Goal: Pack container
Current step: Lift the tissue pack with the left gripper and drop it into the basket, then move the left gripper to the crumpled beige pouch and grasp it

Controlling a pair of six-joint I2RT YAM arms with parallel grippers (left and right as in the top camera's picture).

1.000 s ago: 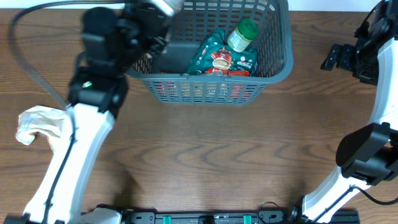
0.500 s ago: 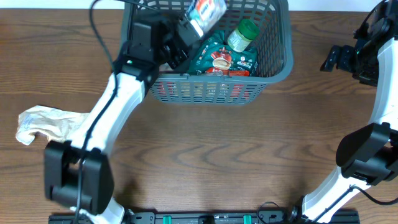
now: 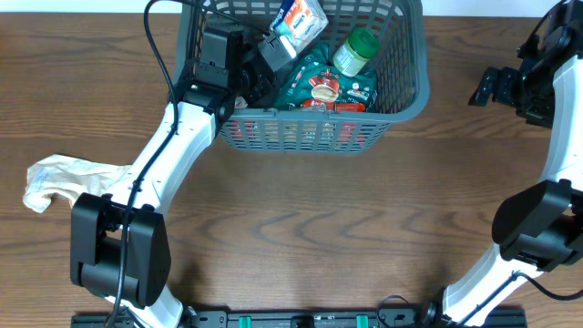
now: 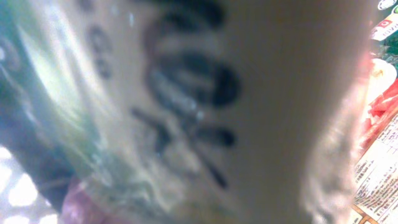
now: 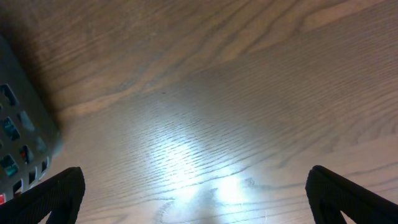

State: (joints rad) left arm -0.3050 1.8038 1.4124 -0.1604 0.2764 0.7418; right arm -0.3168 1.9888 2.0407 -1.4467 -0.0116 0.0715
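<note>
The container (image 3: 301, 133) is a dark grey lattice basket at the table's far middle; its corner also shows in the right wrist view (image 5: 18, 124). Inside lie green and red snack packets (image 3: 321, 87) and a green-capped bottle (image 3: 355, 50). My left gripper (image 3: 273, 47) reaches over the basket's left part, shut on a white packet with blue and red print (image 3: 299, 18), held above the basket's inside. That packet fills the left wrist view (image 4: 199, 112) as a blur. My right gripper (image 3: 485, 87) is open and empty above bare table, right of the basket; its fingers (image 5: 196, 193) are spread wide.
A crumpled whitish bag or cloth (image 3: 55, 179) lies near the table's left edge. The wooden table (image 3: 310, 228) spreads in front of the basket. The right arm stands along the table's right edge.
My left arm swung from left of the basket to over its inside, carrying the white packet. In the last half second it shifted only slightly. The right arm has not moved.
</note>
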